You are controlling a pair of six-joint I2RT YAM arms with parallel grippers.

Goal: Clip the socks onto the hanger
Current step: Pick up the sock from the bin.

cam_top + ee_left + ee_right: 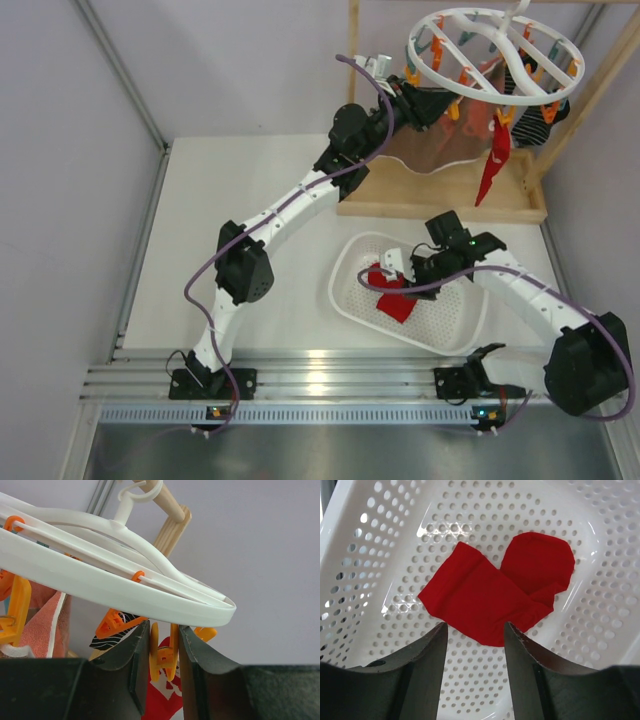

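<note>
L wrist cam alone shows left end effector point(164, 630) clenched on orange clip point(165, 659) under hanger point(125, 600); R wrist cam: right end effector point(475, 627) released, over red sock point(490, 595) in basket point(600, 555).

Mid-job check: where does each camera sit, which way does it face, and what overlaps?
Top: above and behind the bases, looking down on basket and hanger; both arms show.
Left wrist: under the hanger, facing up; left gripper pinches an orange clip.
Right wrist: over the basket, facing down at a red sock; right gripper open.
Shared: top and right wrist both show that sock.
</note>
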